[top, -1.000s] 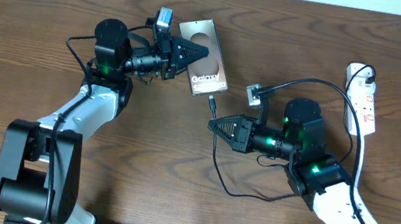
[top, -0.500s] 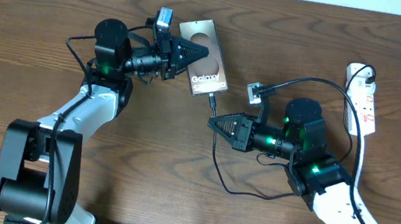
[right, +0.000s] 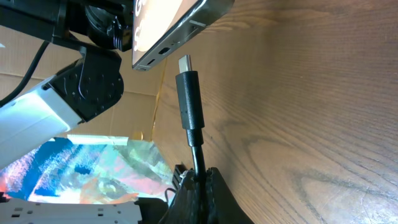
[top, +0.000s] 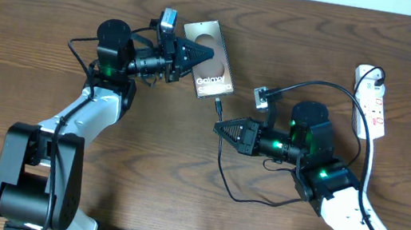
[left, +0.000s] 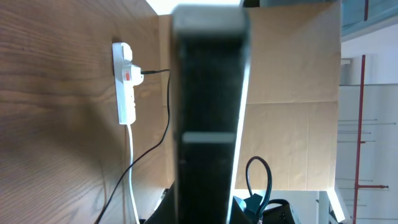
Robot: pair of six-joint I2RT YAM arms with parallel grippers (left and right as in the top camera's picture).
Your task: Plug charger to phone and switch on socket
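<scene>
The phone (top: 212,76) is held tilted above the table's back centre, its pale oval and "Galaxy" lettering up. My left gripper (top: 202,56) is shut on its left edge; in the left wrist view the phone (left: 208,93) is a dark bar running up from between the fingers. My right gripper (top: 220,127) is shut on the charger (top: 220,161) just behind its plug. In the right wrist view the plug (right: 189,99) points at the phone's bottom edge (right: 177,37), a small gap short of it. The socket (top: 372,100) lies at the far right with a black cable plugged in.
The charger's cable loops over the wood between my right arm and the socket. The socket's white cord (top: 367,166) runs toward the front. A small grey camera block (top: 260,96) sits on my right arm. In the left wrist view the socket (left: 124,81) lies beyond the phone.
</scene>
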